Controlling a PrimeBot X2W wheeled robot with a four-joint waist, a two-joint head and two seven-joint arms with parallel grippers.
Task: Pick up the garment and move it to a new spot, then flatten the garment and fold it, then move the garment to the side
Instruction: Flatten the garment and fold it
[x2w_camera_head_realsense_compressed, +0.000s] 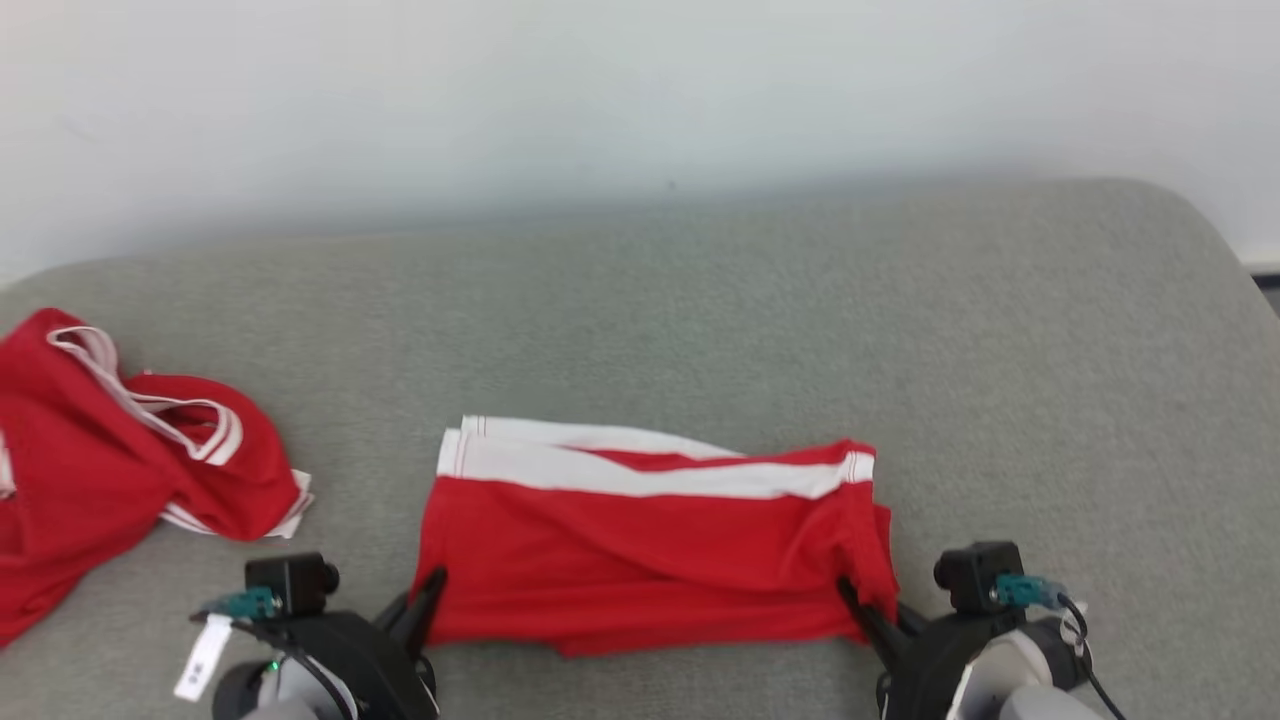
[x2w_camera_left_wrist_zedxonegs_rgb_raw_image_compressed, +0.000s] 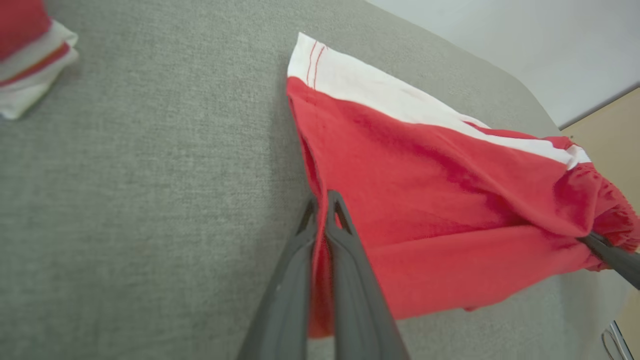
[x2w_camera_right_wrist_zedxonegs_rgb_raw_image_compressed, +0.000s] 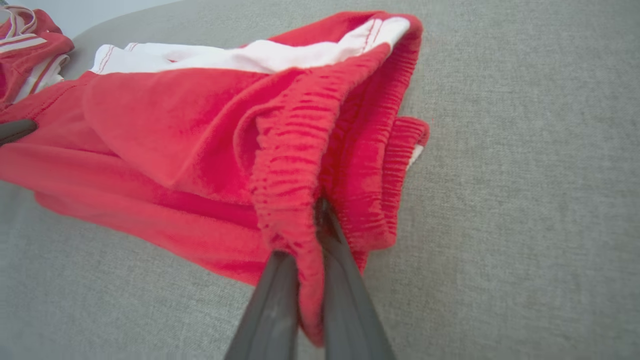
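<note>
Pinching the folded garment (x2w_camera_head_realsense_compressed: 650, 545) at its seven and five o'clock corners, left gripper (x2w_camera_head_realsense_compressed: 433, 590) and right gripper (x2w_camera_head_realsense_compressed: 850, 598) clamp cloth; folding appears done, shifting aside outstanding.

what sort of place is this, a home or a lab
Hard to say; likely an indoor clothes-folding setup. The work surface is a grey upholstered cushion with a rounded corner, like a sofa or ottoman, against a plain white wall. Red shorts sit on it, a crumpled red garment beside.

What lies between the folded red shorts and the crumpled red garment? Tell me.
Bare grey upholstery separates the folded shorts from the crumpled garment, as the head view shows.
</note>
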